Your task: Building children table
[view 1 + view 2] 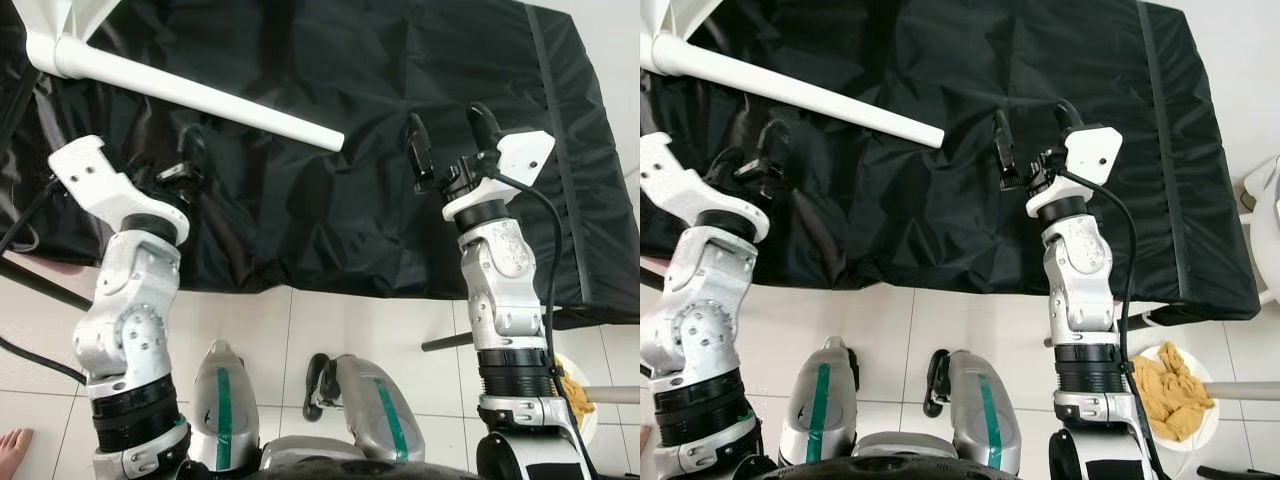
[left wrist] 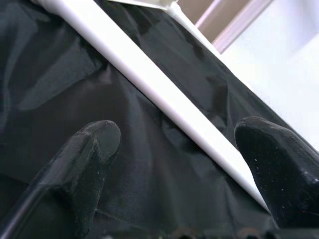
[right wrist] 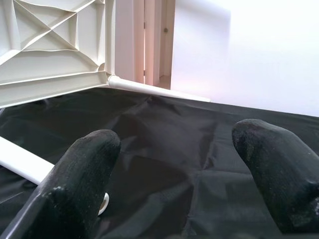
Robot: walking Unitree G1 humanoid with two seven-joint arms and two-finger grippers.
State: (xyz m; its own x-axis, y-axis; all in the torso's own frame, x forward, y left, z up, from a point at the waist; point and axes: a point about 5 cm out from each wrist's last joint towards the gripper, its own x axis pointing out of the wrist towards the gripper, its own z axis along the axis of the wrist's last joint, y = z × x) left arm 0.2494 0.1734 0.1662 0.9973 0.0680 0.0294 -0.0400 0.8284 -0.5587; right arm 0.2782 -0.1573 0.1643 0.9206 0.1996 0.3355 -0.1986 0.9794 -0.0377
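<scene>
Plastic is what the task's thing looks made of: a white moulded children's table lying on its side on a crumpled black fabric sheet (image 1: 400,200). In the left eye view one long white round table leg (image 1: 200,97) slants across the sheet from the upper left corner, its free end near the sheet's middle. The left gripper (image 1: 185,160) hovers just below that leg, dark against the sheet, so its fingers cannot be judged from here. The right gripper (image 1: 450,135) is raised over the sheet beyond the leg's free end, its two black fingers spread with nothing between them.

In the right eye view the same leg and grippers appear, plus one white bowl holding a crumpled tan cloth (image 1: 1175,385) on the white tiled floor (image 1: 940,320) by the right arm.

The left wrist view looks between two parted black fingertips (image 2: 94,144) at the leg, close but not touching.

The right wrist view shows the ribbed white tabletop underside (image 3: 50,45) with a second leg (image 3: 154,90) fitted at its corner; two legs can be counted in all.

The table should be light and stiff but smooth, so slippery. A leg's round shaft near its middle seems the best place to take hold.
</scene>
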